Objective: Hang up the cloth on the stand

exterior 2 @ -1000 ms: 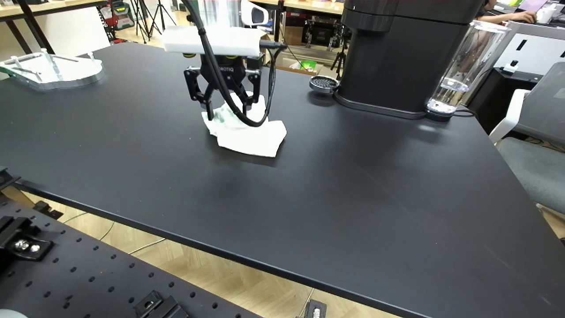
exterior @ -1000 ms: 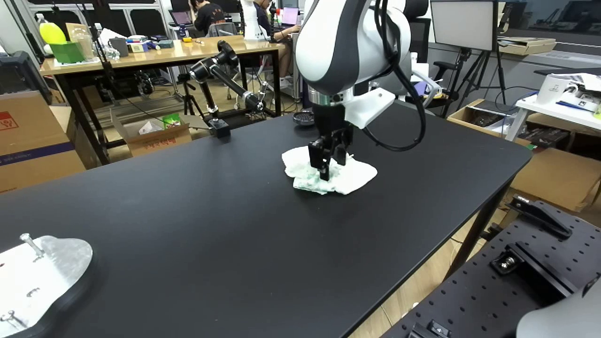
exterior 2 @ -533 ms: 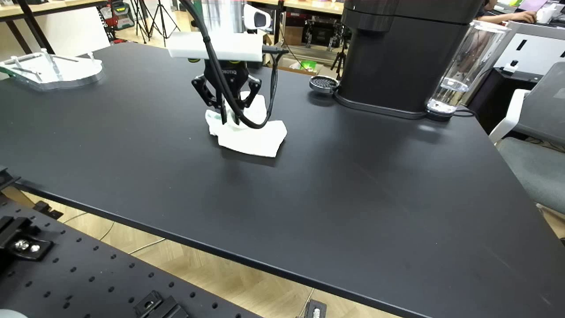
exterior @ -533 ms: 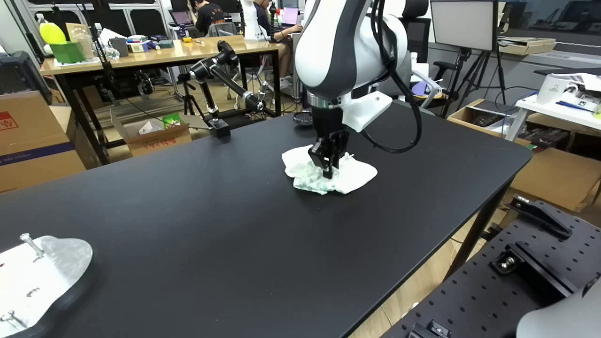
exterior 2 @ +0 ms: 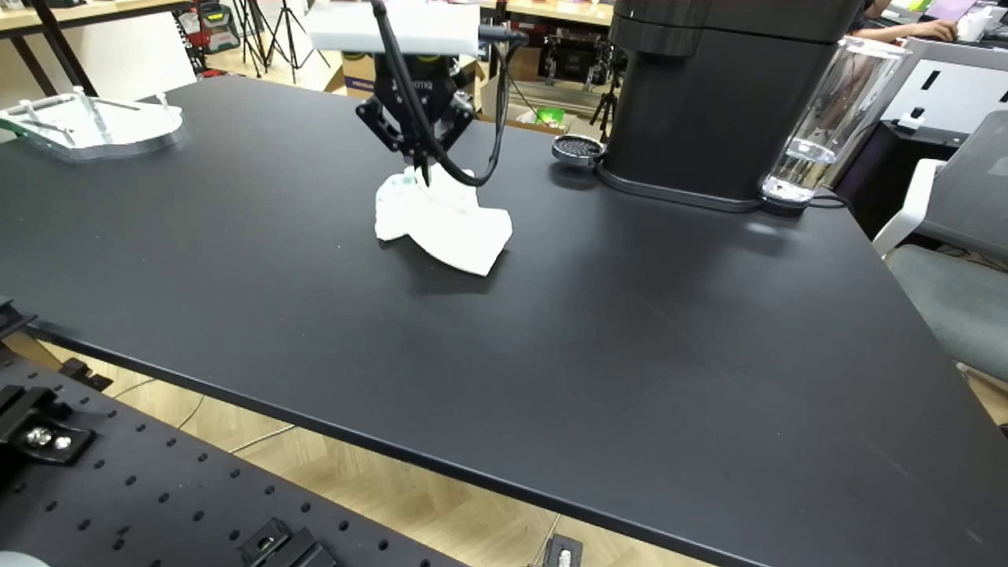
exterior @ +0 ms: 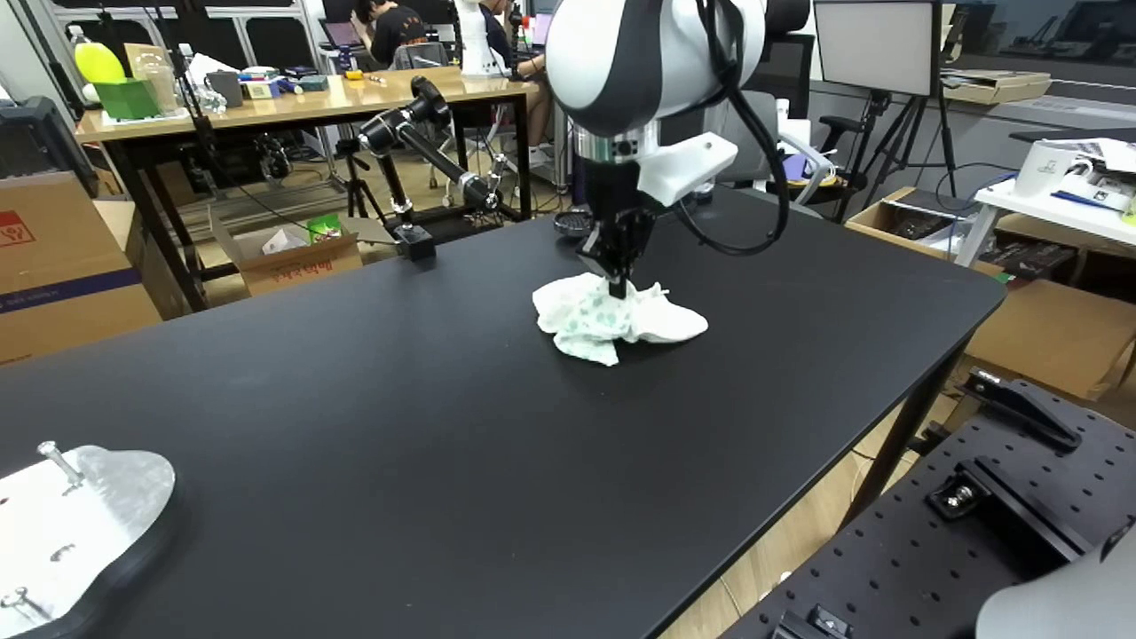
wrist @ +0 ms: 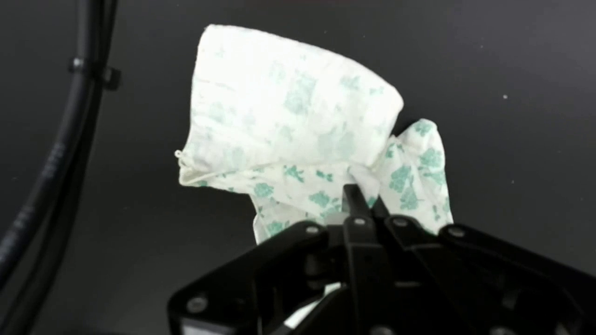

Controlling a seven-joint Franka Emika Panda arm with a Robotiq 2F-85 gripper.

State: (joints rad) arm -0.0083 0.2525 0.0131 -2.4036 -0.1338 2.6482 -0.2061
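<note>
Step in hand, imo: the pick-up. Grasp looks made; full lift-off & hanging not done yet. Cloth (exterior: 612,315) sits bunched on the counter (exterior: 399,426), drawn up to a peak under the hand (exterior 2: 424,179) in both exterior views, w/ the rest spread loosely around; can't tell if any edge is clear of the counter. Next move calls for a straight raise till all of it hangs free, then a carry to the stand. Which item that is isn't certain: prob. the pegged plate (exterior 2: 122,126), well apart from the cloth, poss. the black jointed holder (exterior: 391,182) by the counter's edge, so confirm b4 heading off. Re the hand: per wrist view, fingers (wrist: 356,200) are nearly together, w/ just a thin fold of cloth pinched btwn the tips. It's only a small bite, so cloth will prob. droop unevenly & might slip; go slow, & lift high enough that loose ends don't drag.
</note>
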